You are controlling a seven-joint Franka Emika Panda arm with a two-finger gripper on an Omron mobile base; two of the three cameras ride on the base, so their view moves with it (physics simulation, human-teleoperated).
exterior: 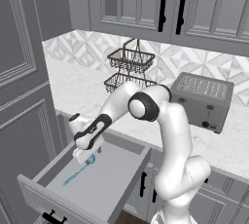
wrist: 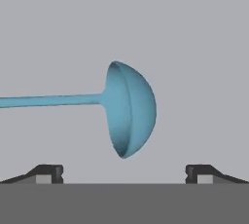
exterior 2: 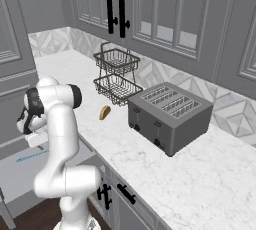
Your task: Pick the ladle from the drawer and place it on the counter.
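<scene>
A: Where is the ladle [exterior: 78, 171] lying?

B: Flat on the grey floor of the open drawer [exterior: 116, 179]. In the left base view its rounded bowl end sits toward the back of the drawer, and the thin handle runs toward the drawer front with its black bar handle.

A: And the gripper [exterior: 81, 156]?

B: It hangs over the drawer, pointing down, just above the bowl end. In the hand view the two dark fingertips [wrist: 48, 173] stand far apart at the bottom, so the jaws are wide and hold nothing.

A: How does the ladle sit relative to them?

B: In the hand view the bowl [wrist: 130, 108] lies ahead of the jaws, roughly midway between the two tips, on its side. The handle leaves toward the left edge. No contact shows between tips and ladle.

A: What about the worktop [exterior 2: 165, 169]?

B: The white marble-look surface carries a grey toaster [exterior 2: 170, 116], a two-tier wire basket [exterior 2: 116, 76] and a small yellow-brown lump [exterior 2: 105, 112] near the basket.
</scene>
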